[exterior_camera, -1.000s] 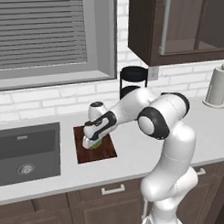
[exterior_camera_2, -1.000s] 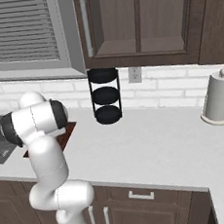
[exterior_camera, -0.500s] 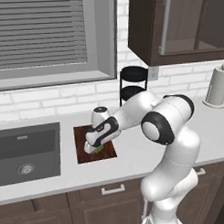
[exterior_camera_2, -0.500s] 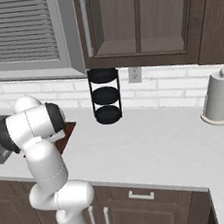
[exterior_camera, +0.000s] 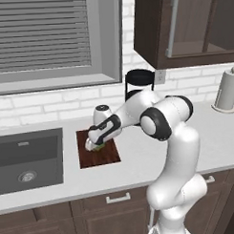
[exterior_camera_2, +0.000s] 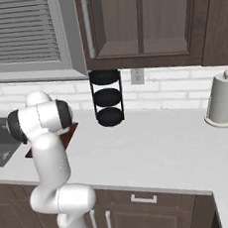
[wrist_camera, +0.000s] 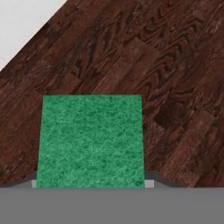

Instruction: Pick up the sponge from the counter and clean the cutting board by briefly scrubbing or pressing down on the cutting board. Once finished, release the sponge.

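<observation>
Gripper (exterior_camera: 94,146) is down over the cutting board (exterior_camera: 99,157), clamped on the sponge (exterior_camera: 97,147); in the hand view the sponge (wrist_camera: 89,140) sits between the fingertips, green face toward the camera, with the board's dark wood grain (wrist_camera: 175,78) all around it. So the sponge is on or just above the board, near its upper middle (contact itself can't be confirmed from these angles). The board lies flat on the counter (exterior_camera: 139,161), just right of the sink (exterior_camera: 27,160). Step in hand looks like the scrub/press. To do it well: push straight down, keeping the sponge face flat to the wood, not tipped on an edge. Keep any stroke short and inside the board outline; a corner of pale counter (wrist_camera: 22,26) shows at the top left of the hand view, so the edge is near on that side. Moderate force only, since the thin board could slide on the worktop. Only then open the fingers and lift straight up so the sponge stays put.
</observation>
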Controlling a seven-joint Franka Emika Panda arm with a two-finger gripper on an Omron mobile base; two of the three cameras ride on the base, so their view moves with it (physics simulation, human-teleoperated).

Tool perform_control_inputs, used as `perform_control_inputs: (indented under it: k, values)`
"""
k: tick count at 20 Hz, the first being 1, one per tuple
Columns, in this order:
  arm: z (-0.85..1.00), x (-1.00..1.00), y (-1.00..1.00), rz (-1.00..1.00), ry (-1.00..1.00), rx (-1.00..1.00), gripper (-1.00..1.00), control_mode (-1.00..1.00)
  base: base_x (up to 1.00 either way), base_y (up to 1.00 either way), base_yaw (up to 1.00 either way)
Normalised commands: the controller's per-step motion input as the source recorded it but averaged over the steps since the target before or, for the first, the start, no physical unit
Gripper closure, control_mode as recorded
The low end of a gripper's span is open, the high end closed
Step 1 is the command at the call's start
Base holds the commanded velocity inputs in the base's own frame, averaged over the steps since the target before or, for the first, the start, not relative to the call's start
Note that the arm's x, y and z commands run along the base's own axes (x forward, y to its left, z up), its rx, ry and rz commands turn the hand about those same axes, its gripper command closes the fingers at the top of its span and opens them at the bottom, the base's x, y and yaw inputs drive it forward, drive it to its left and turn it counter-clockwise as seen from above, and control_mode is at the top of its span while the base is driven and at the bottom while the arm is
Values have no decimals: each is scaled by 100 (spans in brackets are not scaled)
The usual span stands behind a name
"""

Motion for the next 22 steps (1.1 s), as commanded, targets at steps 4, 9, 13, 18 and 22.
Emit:
perform_control_inputs:
  k: [4, 9, 13, 18, 22]
  values:
    - [0, 89, 0, -4, -3, 0, 100, -100, 0, 0, 0]
    - [0, 65, 1, -3, -2, 0, 100, -100, 0, 0, 0]
    - [-13, -30, 0, -2, 11, 0, 100, -100, 0, 0, 0]
    - [-28, -96, 0, 0, 11, 0, 100, -100, 0, 0, 0]
    - [-29, -100, -1, 0, 4, 0, 100, -100, 0, 0, 0]
